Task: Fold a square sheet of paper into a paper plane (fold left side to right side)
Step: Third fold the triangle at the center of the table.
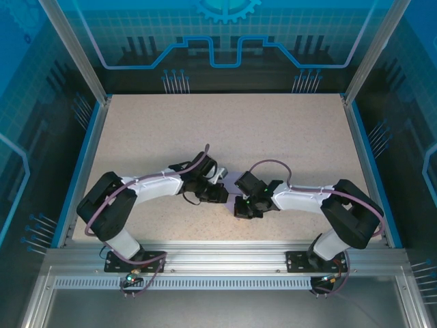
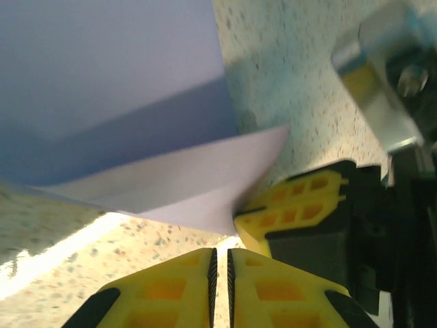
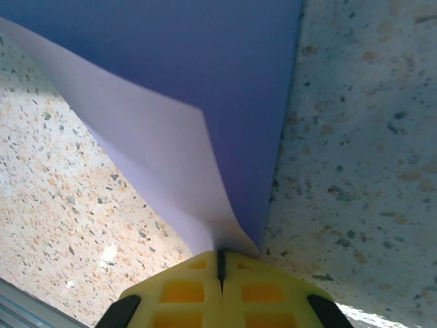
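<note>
Paper (image 3: 205, 89) curled near table's (image 1: 225, 130) front edge, pinched by closed right gripper (image 3: 220, 263); left gripper (image 2: 220, 263) nearly closed, holding nothing.

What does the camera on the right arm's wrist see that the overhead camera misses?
Wrist view: the purple paper, a corner pinched in the shut yellow fingers of the right gripper, its flap curling up. Overhead view: both whole arms, the left gripper beside the right, the blue frame; the paper is partly hidden under the grippers. Both: the speckled table.

Speckled beige tabletop (image 1: 273, 137), blue side rails (image 1: 80, 171), aluminium front frame (image 1: 225, 256)
</note>
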You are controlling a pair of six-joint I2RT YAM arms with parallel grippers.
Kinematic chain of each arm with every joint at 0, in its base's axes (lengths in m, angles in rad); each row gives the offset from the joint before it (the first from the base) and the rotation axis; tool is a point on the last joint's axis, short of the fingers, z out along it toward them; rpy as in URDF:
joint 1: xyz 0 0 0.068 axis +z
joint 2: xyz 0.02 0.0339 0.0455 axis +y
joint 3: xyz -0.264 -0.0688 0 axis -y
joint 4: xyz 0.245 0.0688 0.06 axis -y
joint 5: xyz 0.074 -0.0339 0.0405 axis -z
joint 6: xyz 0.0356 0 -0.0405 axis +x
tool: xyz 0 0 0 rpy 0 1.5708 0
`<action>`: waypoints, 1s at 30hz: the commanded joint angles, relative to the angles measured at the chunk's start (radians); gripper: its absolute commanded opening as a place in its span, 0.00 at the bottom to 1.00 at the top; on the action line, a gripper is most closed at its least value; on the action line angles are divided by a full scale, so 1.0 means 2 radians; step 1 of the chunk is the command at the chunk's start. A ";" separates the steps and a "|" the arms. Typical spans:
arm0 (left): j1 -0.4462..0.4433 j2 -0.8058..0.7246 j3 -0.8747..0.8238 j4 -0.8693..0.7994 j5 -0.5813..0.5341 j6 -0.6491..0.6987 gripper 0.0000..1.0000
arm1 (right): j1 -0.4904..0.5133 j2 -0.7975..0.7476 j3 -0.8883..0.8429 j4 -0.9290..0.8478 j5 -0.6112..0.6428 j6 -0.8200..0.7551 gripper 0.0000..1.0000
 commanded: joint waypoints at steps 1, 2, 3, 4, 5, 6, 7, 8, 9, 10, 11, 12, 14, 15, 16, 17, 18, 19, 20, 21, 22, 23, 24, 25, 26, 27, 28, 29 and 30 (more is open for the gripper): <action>-0.006 0.018 -0.004 0.022 0.025 0.013 0.15 | 0.005 0.019 -0.005 -0.053 0.025 -0.011 0.00; -0.008 0.023 -0.003 0.025 0.027 0.013 0.15 | 0.004 0.020 -0.005 -0.052 0.024 -0.011 0.00; -0.010 0.027 -0.001 0.028 0.029 0.012 0.15 | 0.004 0.021 -0.005 -0.051 0.024 -0.011 0.00; -0.012 0.032 0.002 0.028 0.029 0.014 0.15 | 0.004 0.023 -0.003 -0.050 0.023 -0.011 0.00; -0.013 0.036 0.004 0.029 0.029 0.015 0.15 | 0.004 0.024 -0.003 -0.050 0.023 -0.011 0.00; -0.014 0.039 0.006 0.030 0.029 0.014 0.15 | 0.005 0.024 -0.003 -0.050 0.022 -0.011 0.00; -0.014 0.043 0.007 0.031 0.029 0.014 0.15 | 0.004 0.026 -0.002 -0.049 0.021 -0.012 0.00; -0.013 0.046 0.008 0.032 0.029 0.014 0.15 | 0.004 0.026 -0.002 -0.049 0.020 -0.012 0.00; -0.013 0.050 0.009 0.032 0.027 0.015 0.15 | 0.005 0.027 -0.002 -0.050 0.020 -0.012 0.00; -0.013 0.054 0.011 0.031 0.024 0.016 0.15 | 0.005 0.027 -0.002 -0.050 0.019 -0.012 0.00; -0.014 0.056 0.012 0.031 0.021 0.016 0.15 | 0.005 0.029 -0.001 -0.050 0.019 -0.013 0.00; -0.014 0.060 0.012 0.032 0.019 0.015 0.15 | 0.005 0.030 -0.001 -0.051 0.019 -0.013 0.00; -0.013 0.063 0.012 0.034 0.012 0.016 0.15 | 0.005 0.030 -0.001 -0.052 0.018 -0.014 0.00; -0.013 0.066 0.013 0.034 0.008 0.016 0.15 | 0.005 0.030 -0.001 -0.053 0.019 -0.013 0.00; -0.013 0.069 0.015 0.032 0.004 0.017 0.15 | 0.005 0.030 -0.001 -0.054 0.019 -0.014 0.00; -0.013 0.070 0.016 0.031 -0.001 0.018 0.15 | 0.005 0.030 -0.001 -0.055 0.018 -0.014 0.00; -0.014 0.072 0.017 0.031 -0.004 0.018 0.15 | 0.005 0.030 0.000 -0.055 0.019 -0.015 0.00; -0.014 0.073 0.017 0.032 -0.005 0.018 0.14 | 0.005 0.030 0.000 -0.055 0.018 -0.015 0.00; -0.014 0.074 0.017 0.033 -0.006 0.018 0.14 | 0.005 0.030 0.000 -0.055 0.018 -0.015 0.00; -0.013 0.075 0.018 0.034 -0.006 0.018 0.14 | 0.005 0.030 0.000 -0.056 0.017 -0.015 0.00; -0.014 0.074 0.018 0.034 -0.005 0.018 0.14 | 0.005 0.030 0.000 -0.056 0.017 -0.015 0.00; -0.013 0.073 0.018 0.035 -0.004 0.018 0.14 | 0.005 0.030 0.000 -0.057 0.018 -0.015 0.00; -0.014 0.071 0.018 0.036 -0.002 0.018 0.14 | 0.005 0.030 0.000 -0.056 0.018 -0.015 0.00; -0.014 0.068 0.017 0.035 0.000 0.019 0.14 | 0.005 0.030 0.000 -0.056 0.018 -0.015 0.00; -0.013 0.064 0.017 0.031 0.000 0.021 0.14 | 0.005 0.030 0.000 -0.057 0.019 -0.016 0.00; -0.013 0.058 0.016 0.026 -0.001 0.024 0.14 | 0.005 0.030 0.000 -0.059 0.019 -0.016 0.00; -0.013 0.053 0.016 0.021 -0.002 0.027 0.14 | 0.005 0.030 0.000 -0.059 0.020 -0.016 0.00; -0.014 0.045 0.014 0.016 -0.004 0.030 0.14 | 0.005 0.030 0.000 -0.060 0.020 -0.016 0.00; -0.014 0.038 0.012 0.012 -0.004 0.032 0.14 | 0.005 0.030 -0.001 -0.060 0.020 -0.016 0.00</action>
